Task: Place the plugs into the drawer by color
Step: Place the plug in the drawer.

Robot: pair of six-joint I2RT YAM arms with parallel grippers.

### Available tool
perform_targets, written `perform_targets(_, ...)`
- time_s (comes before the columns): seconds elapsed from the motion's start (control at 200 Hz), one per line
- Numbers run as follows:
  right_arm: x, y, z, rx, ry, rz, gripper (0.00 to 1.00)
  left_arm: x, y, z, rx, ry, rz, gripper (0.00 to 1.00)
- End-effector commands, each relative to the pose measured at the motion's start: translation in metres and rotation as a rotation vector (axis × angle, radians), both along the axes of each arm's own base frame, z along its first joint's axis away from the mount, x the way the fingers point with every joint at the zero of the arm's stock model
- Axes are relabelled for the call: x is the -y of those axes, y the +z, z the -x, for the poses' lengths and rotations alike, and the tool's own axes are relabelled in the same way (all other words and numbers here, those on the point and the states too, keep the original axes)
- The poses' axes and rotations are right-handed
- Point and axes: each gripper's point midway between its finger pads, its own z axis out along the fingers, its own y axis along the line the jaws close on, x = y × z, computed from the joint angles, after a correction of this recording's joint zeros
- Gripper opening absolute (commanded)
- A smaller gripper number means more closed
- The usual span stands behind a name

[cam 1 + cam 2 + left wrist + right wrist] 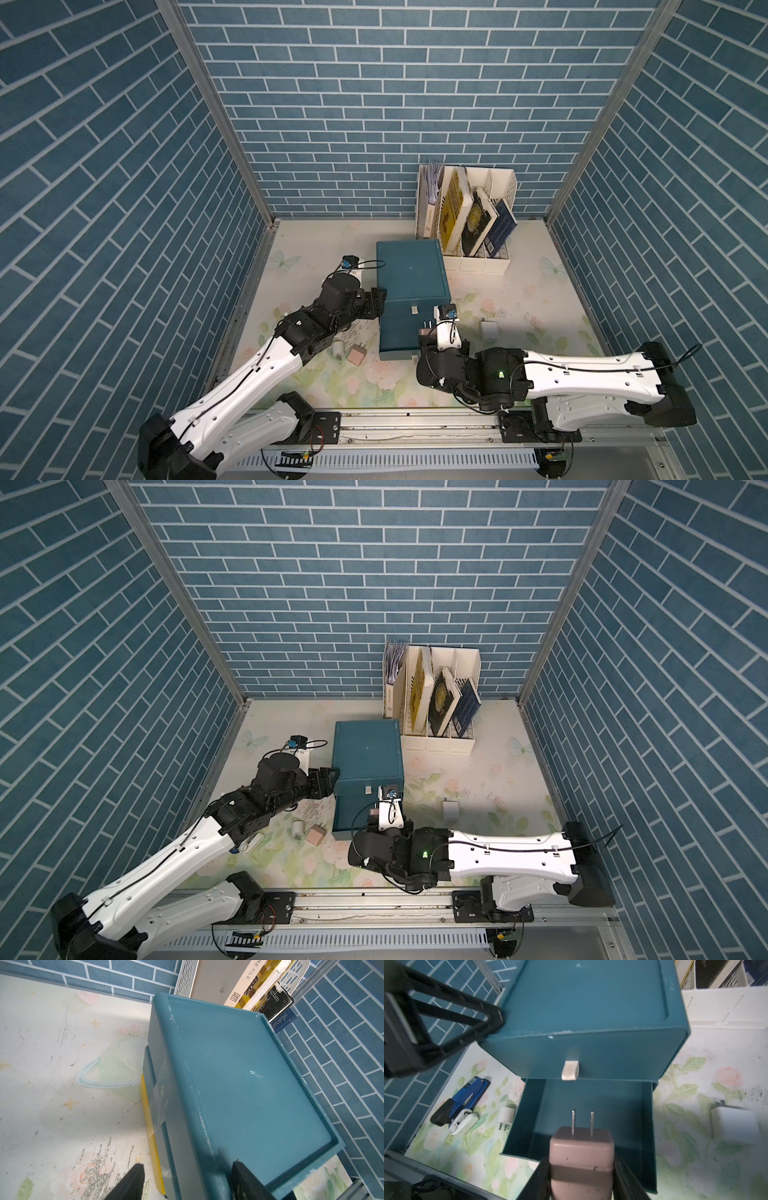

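1. the landmark for every position below is the dark teal plastic cabinet of three stacked drawers (411,270). its top drawer is closed, and that drawer's small white tab handle (570,1070) is untouched.
2. the drawer directly beneath the top one (591,1101) is pulled out toward the front. what i can see of its floor is bare.
3. the right gripper (581,1176) is clenched on a dusty pink rounded-cube plug (581,1147). one jaw sits on each flat side face. it hovers above the front part of the open drawer, with its two metal prongs aimed at the cabinet.
4. the left gripper (187,1180) straddles the cabinet's front left top corner with its jaws apart. one finger lies over the lid. i cannot tell whether it clamps or only braces.
5. these plugs lie on the mat:
   - left of the cabinet front: a small white plug (338,348) and a second pink plug (356,356) just beside it.
   - right of the cabinet: a larger white plug (489,329).
   - no mint green plug is in view.
6. a blue-and-black stapler-like tool (460,1103) lies left of the cabinet. i leave it alone.
7. handling, as i judge it:
   - the plug is light and rigid, and its smooth shell may twist in the jaws.
   - i grip it across two opposite flat faces, mid-body, and never by the prongs.
   - the thin prongs could catch on the drawer wall.
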Motion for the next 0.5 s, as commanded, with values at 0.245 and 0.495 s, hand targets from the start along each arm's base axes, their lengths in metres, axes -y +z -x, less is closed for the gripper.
perform_targets(0.245, 0.007, -0.013, -0.015, -0.048, -0.014, -0.04, 0.49, -0.004, -0.008, 0.007, -0.029, 0.003, 0.003, 0.71)
perform_targets(0.495, 0.015, 0.011, -0.018, -0.006, -0.023, -0.058, 0.71, -0.024, 0.032, 0.013, 0.04, 0.075, 0.037, 0.73)
